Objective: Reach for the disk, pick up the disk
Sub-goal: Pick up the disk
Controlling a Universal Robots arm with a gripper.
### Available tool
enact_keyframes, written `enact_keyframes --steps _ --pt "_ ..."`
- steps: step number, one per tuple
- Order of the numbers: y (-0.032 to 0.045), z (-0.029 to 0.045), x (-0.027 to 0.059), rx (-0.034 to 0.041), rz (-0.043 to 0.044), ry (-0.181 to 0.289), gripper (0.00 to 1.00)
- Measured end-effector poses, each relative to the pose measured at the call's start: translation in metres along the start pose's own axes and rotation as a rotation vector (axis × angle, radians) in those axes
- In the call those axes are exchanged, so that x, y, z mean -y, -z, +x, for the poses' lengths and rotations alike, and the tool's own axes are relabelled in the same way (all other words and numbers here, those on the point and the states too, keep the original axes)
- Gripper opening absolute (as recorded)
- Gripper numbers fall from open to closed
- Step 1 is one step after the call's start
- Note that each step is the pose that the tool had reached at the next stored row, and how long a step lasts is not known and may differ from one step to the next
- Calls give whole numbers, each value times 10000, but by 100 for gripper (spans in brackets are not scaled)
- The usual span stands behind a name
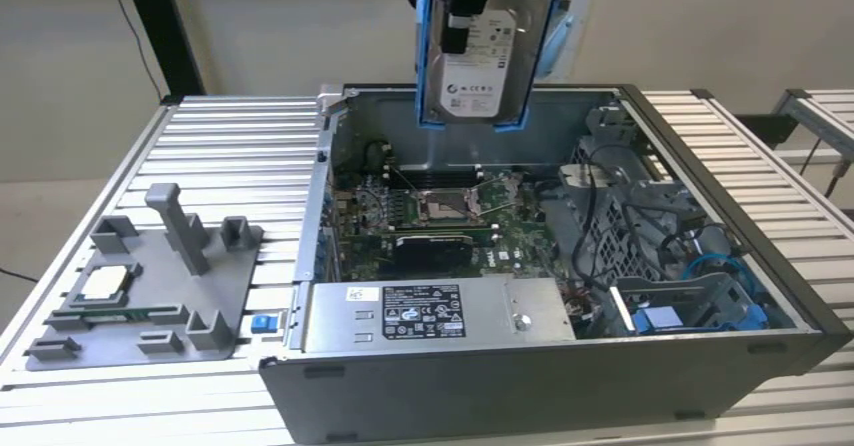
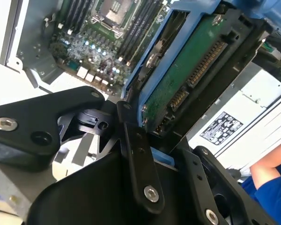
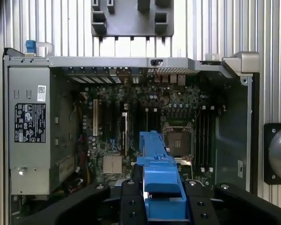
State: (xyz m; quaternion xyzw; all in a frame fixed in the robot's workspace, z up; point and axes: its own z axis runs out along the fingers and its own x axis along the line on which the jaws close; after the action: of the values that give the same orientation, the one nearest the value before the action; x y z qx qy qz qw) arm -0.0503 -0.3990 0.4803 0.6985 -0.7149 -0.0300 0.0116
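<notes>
Gripper [image 1: 467, 11] is clamped on the disk [image 1: 483, 56], hanging on edge at top center of the exterior view, above the open computer case [image 1: 747, 351]. Any slip probably drops it onto the motherboard [image 1: 441, 216].

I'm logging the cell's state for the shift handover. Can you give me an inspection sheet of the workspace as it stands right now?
Surface: slatted metal table, carrying an open computer case.
Job's things: the disk, in its blue bracket, is held upright in the air above the case, label facing the exterior view.
Clutter: grey fixture plate at the exterior view's left, with a processor chip on it and a small blue clip beside it.
Grippers: end effector shut on the disk.
Cables: blue and dark cables inside the case.
Surroundings: plain wall; a person's blue sleeve in the second wrist view.
</notes>
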Motion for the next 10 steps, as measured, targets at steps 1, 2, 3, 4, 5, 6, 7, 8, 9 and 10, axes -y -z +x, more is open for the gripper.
enact_keyframes --steps 1,2,3,4,5,6,7,8,9,10 --pt "1 20 7 0 0 -1 0" --pt "2 41 14 0 0 -2 0" --pt "2 63 20 1 0 -3 0" --pt "3 84 27 1 0 -5 0" --pt "3 106 31 1 0 -6 0" --pt "3 127 35 2 1 -10 0" --pt "4 150 38 1 1 -14 0" --pt "5 170 42 0 1 -18 0" --pt "6 183 44 2 0 -21 0" --pt "6 189 45 1 0 -21 0"
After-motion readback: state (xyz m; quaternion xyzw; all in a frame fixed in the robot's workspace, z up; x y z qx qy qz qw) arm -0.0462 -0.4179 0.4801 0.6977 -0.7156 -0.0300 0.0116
